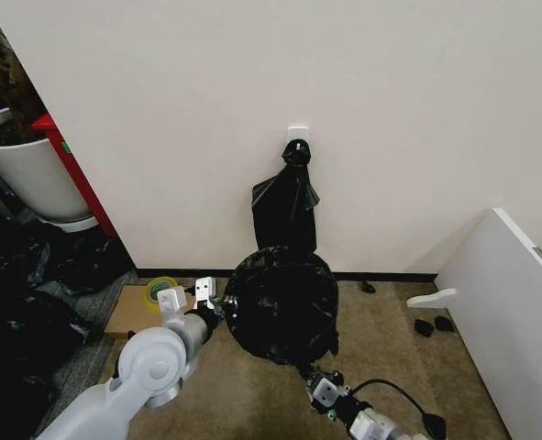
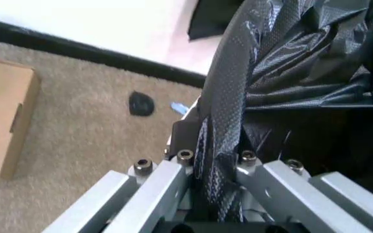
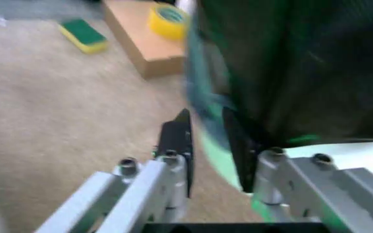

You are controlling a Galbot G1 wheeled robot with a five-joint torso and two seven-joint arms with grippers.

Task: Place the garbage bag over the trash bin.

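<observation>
**Both grippers at the bag-covered bin**

The left gripper point(image 1: 217, 307) sits at the 9 o'clock side of the bin's mouth, its fingers point(image 2: 185, 138) pinched on a fold of the garbage bag point(image 1: 282, 302), which runs between them in the left wrist view point(image 2: 222, 126). The right gripper point(image 1: 318, 378) is low at about 5 o'clock from the bin. In its wrist view the jaws stand a little apart, one finger point(image 3: 175, 141) outside on the carpet side and the other against the pale green base of the trash bin point(image 3: 209, 145); whether they pinch anything cannot be told.

The glossy black bag is draped over the bin, covering its mouth and sides; the bin stands on the carpet point(image 1: 381, 367) close to the wall point(image 1: 390, 110). At 12 o'clock from it, a narrower bunch of black bags point(image 1: 287, 206) hangs knotted at a wall outlet. At 9 o'clock lies a flat cardboard box point(image 1: 128, 312) with a yellow tape roll point(image 1: 163, 290) on it. A white plant pot point(image 1: 27, 170) stands at 10 o'clock, well apart.
</observation>
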